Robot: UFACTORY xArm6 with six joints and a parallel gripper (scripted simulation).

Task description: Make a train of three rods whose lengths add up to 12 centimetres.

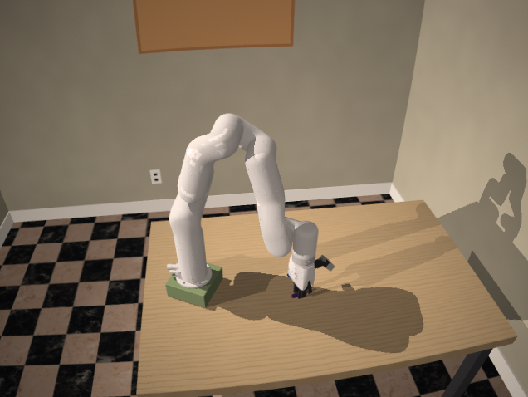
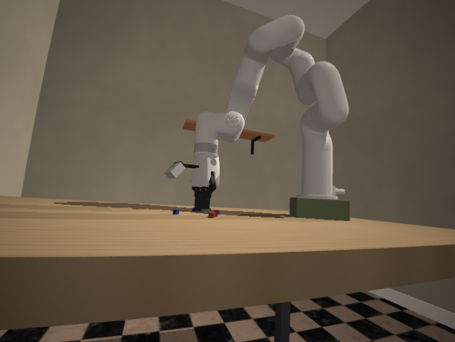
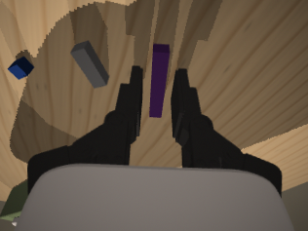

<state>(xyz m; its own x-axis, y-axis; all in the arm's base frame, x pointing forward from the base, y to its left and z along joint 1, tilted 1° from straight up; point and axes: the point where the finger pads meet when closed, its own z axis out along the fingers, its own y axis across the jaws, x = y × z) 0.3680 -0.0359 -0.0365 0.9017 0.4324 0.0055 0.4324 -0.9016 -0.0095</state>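
Overall, the table (image 1: 256, 350) (image 2: 220, 235) (image 3: 263, 53) carries every item noted below, its wood surface crossed by broad shadows. The white arm (image 1: 188, 238) (image 2: 316, 162) stands on a green block (image 1: 188, 294) (image 2: 320, 208) (image 3: 15, 201) and arches over to point its gripper (image 1: 302, 294) (image 2: 202, 209) (image 3: 158, 83) downward, low by the surface. Condition of the gripper: fingers parted partway, nothing pinched. The purple rod (image 1: 295, 295) (image 2: 196, 209) (image 3: 159, 82) lies flat, lined up in the wrist view with the space between the fingers, a gap visible on either side. An orange rod (image 2: 212, 215) shows in the exterior view. The grey rod (image 2: 205, 211) (image 3: 92, 64) lies apart from the purple one, at an angle to it. A magenta rod (image 2: 216, 213) appears just behind the orange one; contact cannot be determined. Smallest, a blue rod (image 2: 175, 212) sits apart to one side, and a second blue piece (image 2: 217, 212) shows partly behind the magenta
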